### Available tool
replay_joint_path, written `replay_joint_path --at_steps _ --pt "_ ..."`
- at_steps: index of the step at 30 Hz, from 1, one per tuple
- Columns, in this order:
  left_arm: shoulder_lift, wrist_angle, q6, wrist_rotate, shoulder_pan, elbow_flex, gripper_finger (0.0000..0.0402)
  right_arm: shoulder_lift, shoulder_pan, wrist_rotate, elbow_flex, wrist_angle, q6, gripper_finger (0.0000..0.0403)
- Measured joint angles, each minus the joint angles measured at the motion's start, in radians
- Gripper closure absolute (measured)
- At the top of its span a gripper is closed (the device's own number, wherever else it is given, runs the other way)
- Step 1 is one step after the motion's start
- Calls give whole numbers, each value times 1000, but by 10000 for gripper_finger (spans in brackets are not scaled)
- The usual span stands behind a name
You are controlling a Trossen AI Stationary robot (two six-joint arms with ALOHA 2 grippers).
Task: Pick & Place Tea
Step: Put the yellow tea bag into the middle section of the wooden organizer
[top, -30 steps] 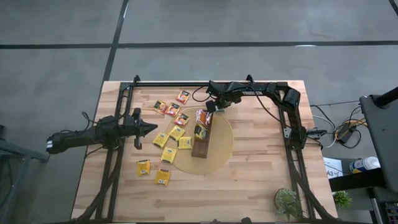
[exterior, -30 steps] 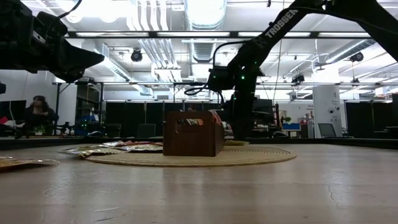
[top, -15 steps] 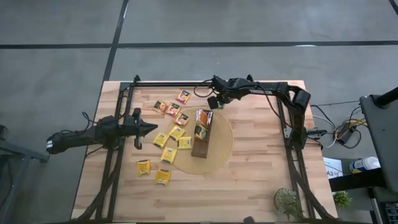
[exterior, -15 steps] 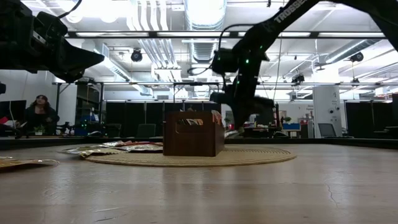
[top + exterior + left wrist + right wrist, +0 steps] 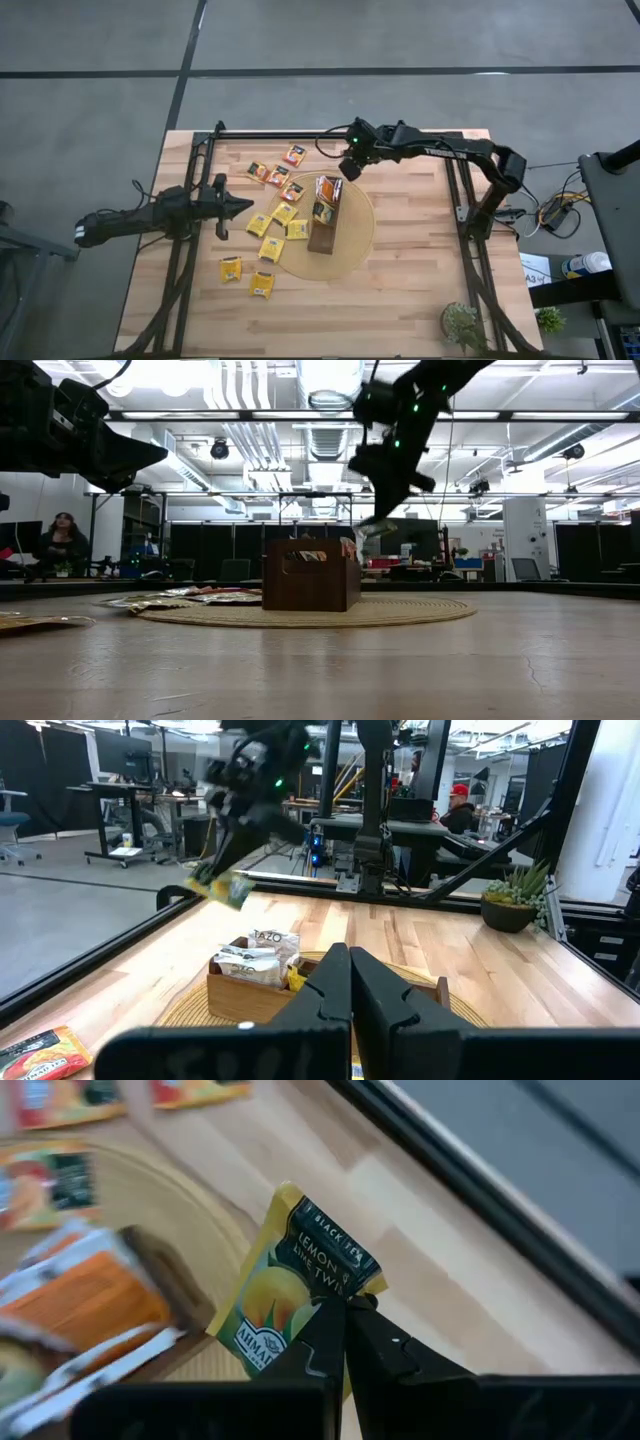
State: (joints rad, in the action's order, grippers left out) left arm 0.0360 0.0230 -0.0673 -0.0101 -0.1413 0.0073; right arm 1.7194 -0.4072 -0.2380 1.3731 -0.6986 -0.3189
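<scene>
Ten small flat square paper tea sachets are lying loose on the light wooden table (image 5: 420, 290), counted from the high view: three orange ones (image 5: 272, 172) near the far edge, one orange-red one (image 5: 292, 190) on the rim of the round tan woven disc (image 5: 355, 240), four yellow ones (image 5: 272, 228) on or just beside that disc, and two yellow ones (image 5: 246, 275) nearer the front. One long narrow dark-brown wooden tray (image 5: 322, 238) is sitting on the disc; several sachets are standing upright in its far end, their number not countable, while its near end is showing bare wood. One more sachet, dark green with a yellow lemon picture (image 5: 296, 1285), is hanging in the air above the table past the tray's far end, pinched at one edge by the right gripper (image 5: 345, 1315), whose jaws are closing tight on it. The left gripper (image 5: 245, 206) is hovering over the table's left side, jaws pressed fully together and holding nothing.
</scene>
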Motion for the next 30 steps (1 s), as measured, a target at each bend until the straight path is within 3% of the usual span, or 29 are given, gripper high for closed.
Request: replay_joint_path --at_steps 9,21,30 --pt "0 0 0 0 0 0 402 -49 102 68 0 85 280 395" --pt "0 0 0 0 0 0 402 -49 172 267 0 301 449 395" --pt "0 0 0 0 0 0 402 -48 196 326 0 323 488 395"
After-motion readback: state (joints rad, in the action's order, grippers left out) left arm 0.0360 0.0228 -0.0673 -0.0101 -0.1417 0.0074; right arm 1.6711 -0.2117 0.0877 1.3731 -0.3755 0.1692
